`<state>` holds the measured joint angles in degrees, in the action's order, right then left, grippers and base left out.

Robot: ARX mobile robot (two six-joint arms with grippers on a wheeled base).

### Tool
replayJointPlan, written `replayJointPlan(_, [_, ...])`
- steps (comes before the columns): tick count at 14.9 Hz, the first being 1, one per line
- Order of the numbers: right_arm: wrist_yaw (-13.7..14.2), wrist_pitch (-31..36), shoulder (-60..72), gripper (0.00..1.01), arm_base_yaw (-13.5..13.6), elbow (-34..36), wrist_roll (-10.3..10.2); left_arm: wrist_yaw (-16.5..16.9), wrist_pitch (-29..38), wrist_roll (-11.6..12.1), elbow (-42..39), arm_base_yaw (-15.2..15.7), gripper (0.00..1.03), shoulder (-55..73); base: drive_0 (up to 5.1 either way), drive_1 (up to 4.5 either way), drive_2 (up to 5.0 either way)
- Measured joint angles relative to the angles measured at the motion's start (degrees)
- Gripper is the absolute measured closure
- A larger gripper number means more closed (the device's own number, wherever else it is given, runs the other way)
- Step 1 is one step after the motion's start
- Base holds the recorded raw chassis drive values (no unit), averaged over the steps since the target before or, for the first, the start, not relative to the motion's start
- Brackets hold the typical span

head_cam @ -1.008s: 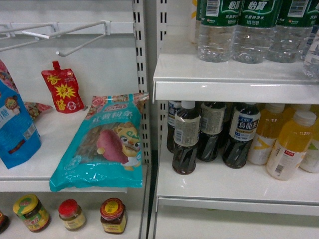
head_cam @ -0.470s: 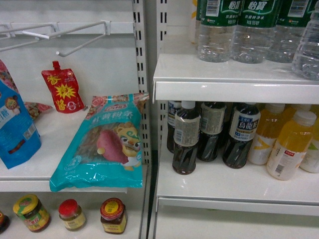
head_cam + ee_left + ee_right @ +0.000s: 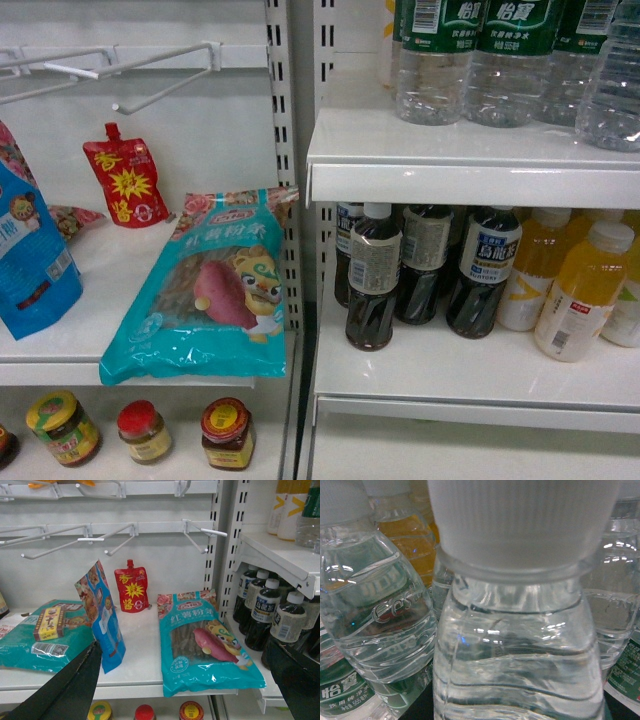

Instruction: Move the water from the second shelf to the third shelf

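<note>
Several water bottles (image 3: 437,60) with dark green labels stand in a row on the upper right shelf (image 3: 450,183). One more clear ribbed water bottle (image 3: 616,88) shows at the head view's right edge, in front of that row. The same bottle (image 3: 515,645) fills the right wrist view, its white cap at the top and other water bottles (image 3: 375,615) close behind. My right gripper (image 3: 512,711) holds it; the fingers are hidden by the bottle. My left gripper (image 3: 180,680) hangs open before the left shelf with nothing between its fingers (image 3: 65,690).
The shelf below (image 3: 430,375) holds dark drink bottles (image 3: 374,280) and orange juice bottles (image 3: 583,292). On the left shelf lie a teal snack bag (image 3: 215,290), a blue bag (image 3: 30,250) and a red pouch (image 3: 126,183). Wire hooks (image 3: 160,70) jut out above; jars (image 3: 227,432) stand below.
The held water bottle has slid further into the head view from the right edge, leftward and slightly up. Everything else on the shelves is unmoved.
</note>
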<state>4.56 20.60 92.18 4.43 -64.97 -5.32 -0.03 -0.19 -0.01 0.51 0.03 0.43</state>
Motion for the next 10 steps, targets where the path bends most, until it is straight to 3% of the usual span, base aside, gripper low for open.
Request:
replayJointPlan(7, [1.27,-0.04,0.72,0.60,0.15,-0.85,-1.25,0.00,0.00,0.00,0.00,0.00,0.05,0.00,0.0,0.00,0.0])
replayJointPlan(8, [1.25,-0.04,0.72,0.55,0.13,-0.83,-1.18,0.00,0.00,0.02,0.00,0.00,0.05,0.00,0.0,0.00,0.0])
replayJointPlan(10, [1.11,1.05,0.72,0.32,0.13,-0.42,-1.51,-0.02,0.00,0.02,0.00,0.00,0.05,0.00,0.0,0.00,0.0])
